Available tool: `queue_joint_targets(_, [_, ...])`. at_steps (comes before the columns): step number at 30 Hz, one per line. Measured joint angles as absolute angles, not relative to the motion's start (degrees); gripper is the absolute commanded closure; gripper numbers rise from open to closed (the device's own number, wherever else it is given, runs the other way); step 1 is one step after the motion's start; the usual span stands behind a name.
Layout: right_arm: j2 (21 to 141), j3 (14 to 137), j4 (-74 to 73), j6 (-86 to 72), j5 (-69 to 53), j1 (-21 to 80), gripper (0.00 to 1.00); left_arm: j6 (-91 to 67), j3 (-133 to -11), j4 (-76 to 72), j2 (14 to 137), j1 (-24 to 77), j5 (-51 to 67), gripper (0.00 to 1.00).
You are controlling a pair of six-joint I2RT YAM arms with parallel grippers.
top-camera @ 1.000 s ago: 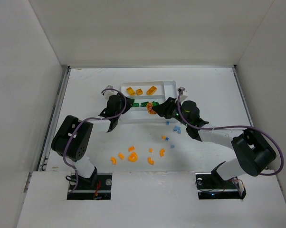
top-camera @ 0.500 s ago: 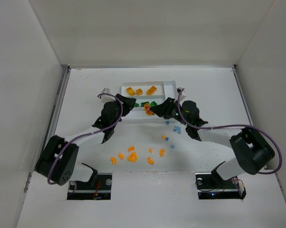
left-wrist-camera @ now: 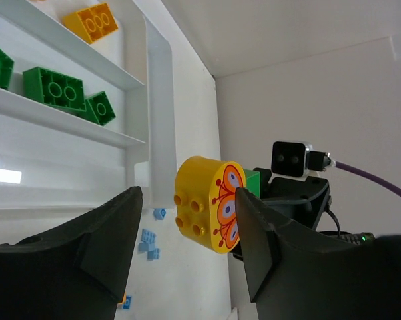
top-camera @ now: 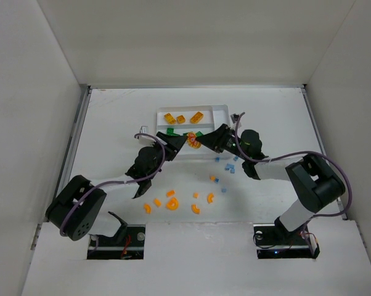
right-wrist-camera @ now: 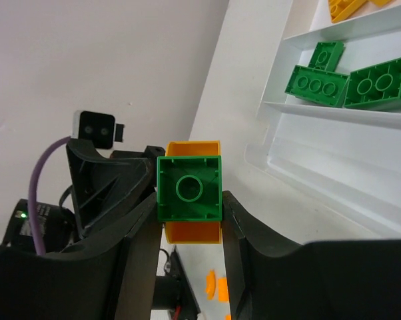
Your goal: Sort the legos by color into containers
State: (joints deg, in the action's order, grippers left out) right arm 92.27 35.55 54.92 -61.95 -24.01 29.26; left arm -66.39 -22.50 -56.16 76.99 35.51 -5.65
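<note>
My right gripper (right-wrist-camera: 189, 200) is shut on a green lego (right-wrist-camera: 189, 187) that is stuck to a rounded yellow lego with a butterfly print (left-wrist-camera: 204, 203). The pair hangs just in front of the white tray of containers (top-camera: 224, 110). My left gripper (left-wrist-camera: 187, 200) is open, its fingers (left-wrist-camera: 114, 227) standing either side of the yellow lego, the left one clearly apart from it. In the top view both grippers meet at the yellow lego (top-camera: 193, 142). Yellow legos (top-camera: 180, 118) lie in the far slot and green legos (left-wrist-camera: 54, 87) in the middle slot.
Orange curved bits (top-camera: 172, 202) lie scattered on the table near the arms' bases. Small pale blue pieces (top-camera: 230, 166) lie right of centre, below the right gripper. White walls close the table in on three sides.
The left gripper has opened and let go of the yellow butterfly lego, and the left arm has swung higher. The right gripper keeps its hold and has barely moved.
</note>
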Motion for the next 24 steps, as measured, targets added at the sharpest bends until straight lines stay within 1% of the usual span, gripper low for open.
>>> queue_joint_targets(12, [98.72,35.51,65.56,-72.27,-29.78,28.03,0.69,-69.60,-24.23,-65.41,84.62,37.28,-5.23,0.52])
queue_joint_targets(15, [100.60,35.53,68.53,-74.76,-31.03,28.01,0.68,-69.76,-25.10,-67.35,86.46,37.41,-5.93,0.59])
queue_joint_targets(18, [102.04,35.53,70.46,-77.10,-31.31,27.33,0.68,-70.08,-25.87,-69.21,88.51,37.41,-6.42,0.69])
queue_joint_targets(20, [102.59,35.53,71.16,-78.24,-31.59,27.05,0.66,-70.37,-25.91,-69.73,89.06,37.50,-6.76,0.75])
queue_joint_targets(24, [102.74,35.53,71.92,-79.48,-31.94,26.74,0.50,-70.65,-25.91,-70.41,89.06,37.50,-6.85,0.84])
